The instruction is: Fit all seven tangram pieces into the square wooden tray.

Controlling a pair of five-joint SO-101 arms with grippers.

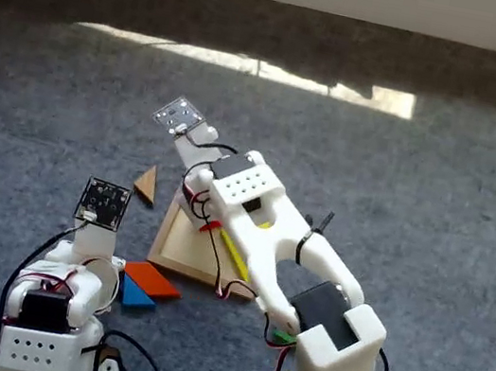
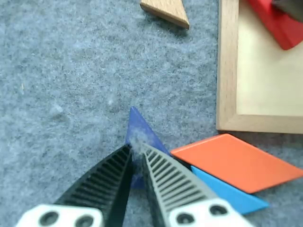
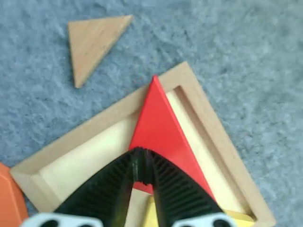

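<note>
Over the tray [image 3: 201,101], the right claw [image 3: 142,163] is shut on top of a red triangle [image 3: 158,123] whose tip rides the rim; the left claw [image 2: 137,153] hovers shut over a dark blue triangle [image 2: 141,132] beside the orange piece [image 2: 236,161]

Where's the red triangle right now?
In the right wrist view, the red triangle is under the shut right tool in the wooden tray, its tip overlapping a corner rim.
</note>
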